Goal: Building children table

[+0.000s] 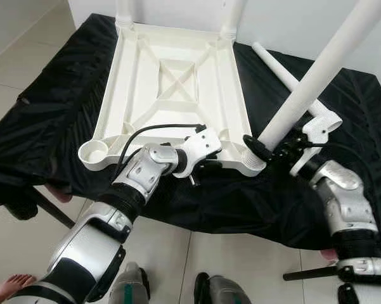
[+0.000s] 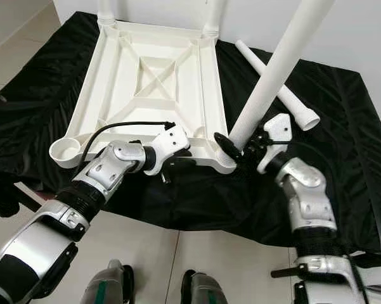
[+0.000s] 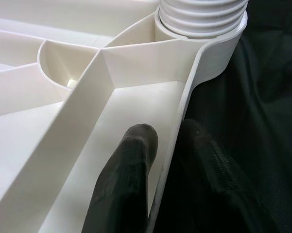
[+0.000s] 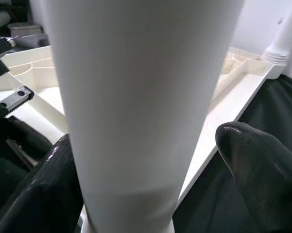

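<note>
Left gripper (image 3: 160, 160) is pinching the tabletop (image 1: 171, 82) rim; right gripper (image 1: 261, 147) is open around a leg (image 1: 310, 88) at the corner.

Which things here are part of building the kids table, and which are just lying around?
Part of the job:
- upside-down white tabletop
- leg in the near right corner socket, between the right gripper's open fingers
- two legs already fitted at the far corners
- loose leg on the cloth
- left gripper, clamping the tabletop's rim

Just lying about:
- black cloth
- a person's bare foot
</note>
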`<state>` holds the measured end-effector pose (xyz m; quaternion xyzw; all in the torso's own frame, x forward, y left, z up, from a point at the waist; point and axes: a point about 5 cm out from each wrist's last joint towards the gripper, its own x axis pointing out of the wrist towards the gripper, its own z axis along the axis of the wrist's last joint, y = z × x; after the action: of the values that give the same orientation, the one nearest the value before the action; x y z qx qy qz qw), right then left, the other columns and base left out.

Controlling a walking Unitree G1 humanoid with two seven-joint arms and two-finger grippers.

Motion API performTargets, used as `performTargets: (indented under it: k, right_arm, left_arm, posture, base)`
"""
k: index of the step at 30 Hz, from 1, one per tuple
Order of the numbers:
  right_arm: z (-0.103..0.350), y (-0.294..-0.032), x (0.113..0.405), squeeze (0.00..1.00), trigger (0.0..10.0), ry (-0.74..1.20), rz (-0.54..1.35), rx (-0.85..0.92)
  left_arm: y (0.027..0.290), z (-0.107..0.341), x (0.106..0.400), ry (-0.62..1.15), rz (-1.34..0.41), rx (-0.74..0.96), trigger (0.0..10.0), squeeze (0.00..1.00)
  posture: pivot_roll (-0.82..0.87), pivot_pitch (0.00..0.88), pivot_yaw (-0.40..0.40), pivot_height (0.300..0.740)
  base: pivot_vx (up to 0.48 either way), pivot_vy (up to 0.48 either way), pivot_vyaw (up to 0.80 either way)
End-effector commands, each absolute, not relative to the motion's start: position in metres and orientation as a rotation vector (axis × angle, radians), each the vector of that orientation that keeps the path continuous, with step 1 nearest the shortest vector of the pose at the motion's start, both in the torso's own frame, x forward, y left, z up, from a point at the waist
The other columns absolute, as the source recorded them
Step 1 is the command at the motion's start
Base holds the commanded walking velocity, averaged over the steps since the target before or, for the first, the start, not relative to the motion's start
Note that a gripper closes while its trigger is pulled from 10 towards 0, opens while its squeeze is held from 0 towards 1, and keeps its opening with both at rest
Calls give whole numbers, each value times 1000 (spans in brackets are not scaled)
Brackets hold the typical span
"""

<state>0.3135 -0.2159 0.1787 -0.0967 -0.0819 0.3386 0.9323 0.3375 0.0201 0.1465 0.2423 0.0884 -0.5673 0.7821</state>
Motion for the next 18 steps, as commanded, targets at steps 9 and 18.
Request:
performTargets:
  k: [9, 18]
  right_arm:
    - [177, -226, 313, 0, 2314, -154, 693, -188]
    - [173, -229, 313, 0, 0, -149, 710, -176]
  left_arm:
    - [14, 144, 333, 191, -1255, 555, 10000, 0]
    - [14, 145, 334, 193, -1255, 555, 10000, 0]
  posture:
    - [10, 62, -42, 740]
    - [6, 69, -44, 740]
  base:
    - [0, 0, 0]
    - [0, 0, 0]
